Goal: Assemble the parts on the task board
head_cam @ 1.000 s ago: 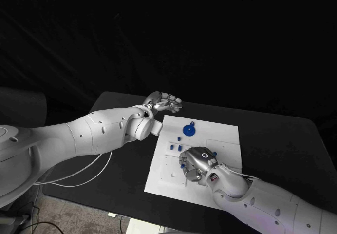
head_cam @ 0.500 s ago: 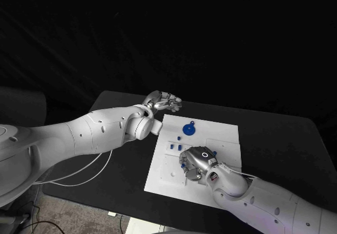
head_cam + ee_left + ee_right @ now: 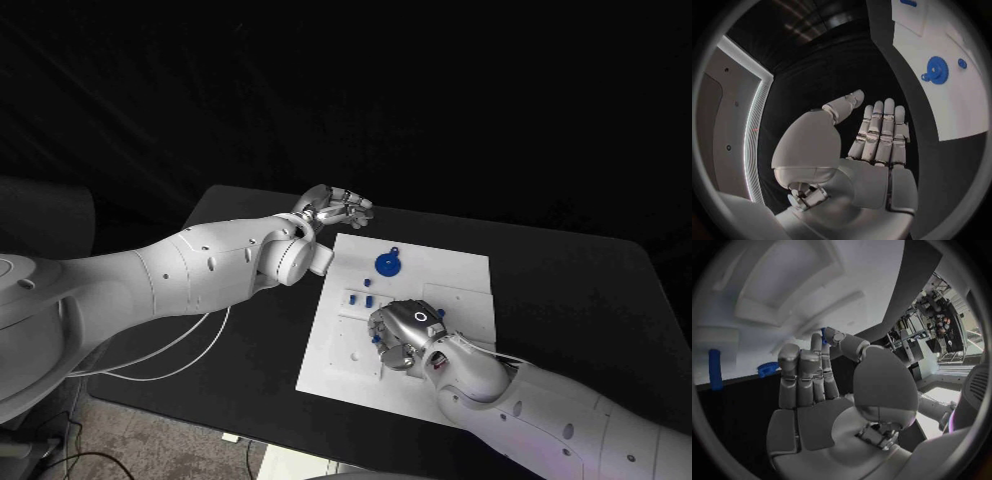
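One round toothed blue gear [image 3: 388, 265] on flat white task board [image 3: 454, 275].

My silver right hand [image 3: 408, 335] rests on the flat white task board [image 3: 459, 275] on the black desk [image 3: 577, 270]; my left hand [image 3: 335, 208] hovers beyond its far corner, near a round blue gear [image 3: 387, 265].

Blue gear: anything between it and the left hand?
Nothing visible. The left hand, holding nothing, hovers off the board's far-left corner; the blue gear lies on the board with bare table and board between them.
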